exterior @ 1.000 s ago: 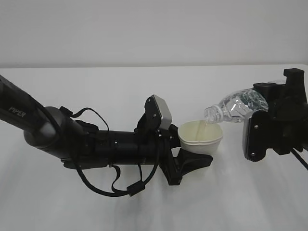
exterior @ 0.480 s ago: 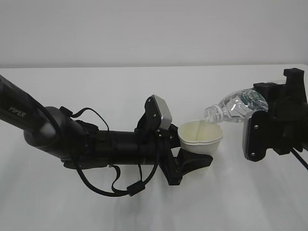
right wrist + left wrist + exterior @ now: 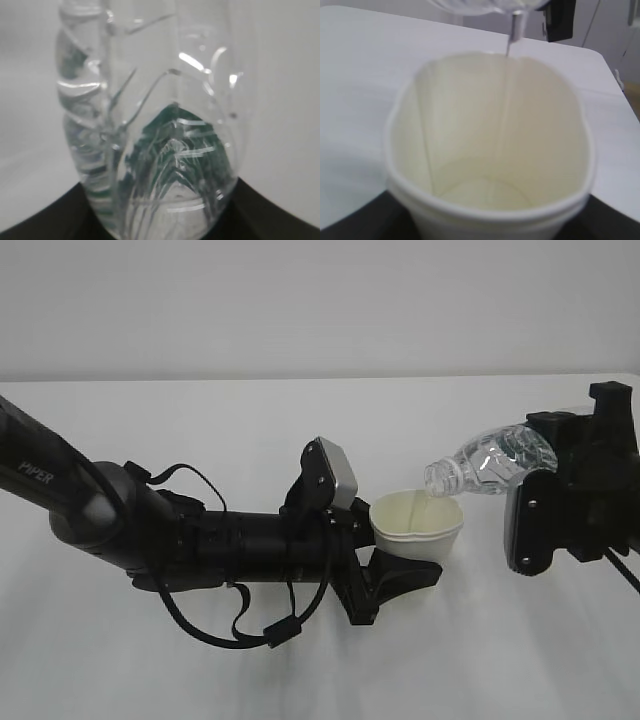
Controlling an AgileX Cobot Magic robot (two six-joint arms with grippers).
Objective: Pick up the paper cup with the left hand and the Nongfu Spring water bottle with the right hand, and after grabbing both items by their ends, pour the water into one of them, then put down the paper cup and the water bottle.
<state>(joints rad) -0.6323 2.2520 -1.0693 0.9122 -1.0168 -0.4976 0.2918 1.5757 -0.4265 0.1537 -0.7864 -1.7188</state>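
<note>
Nearest you, your left hand (image 3: 385,575) lies low over the white tabletop (image 3: 300,420), its fingers clamped on the paper cup (image 3: 416,524), squeezing the rim oval. Beyond it, your right hand (image 3: 545,475) grips the base of the Nongfu Spring water bottle (image 3: 490,462), tilted neck-down above the rim, a thin stream of water (image 3: 512,37) entering the cup.

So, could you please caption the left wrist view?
A thin stream of water falls into the squeezed paper cup.
</note>
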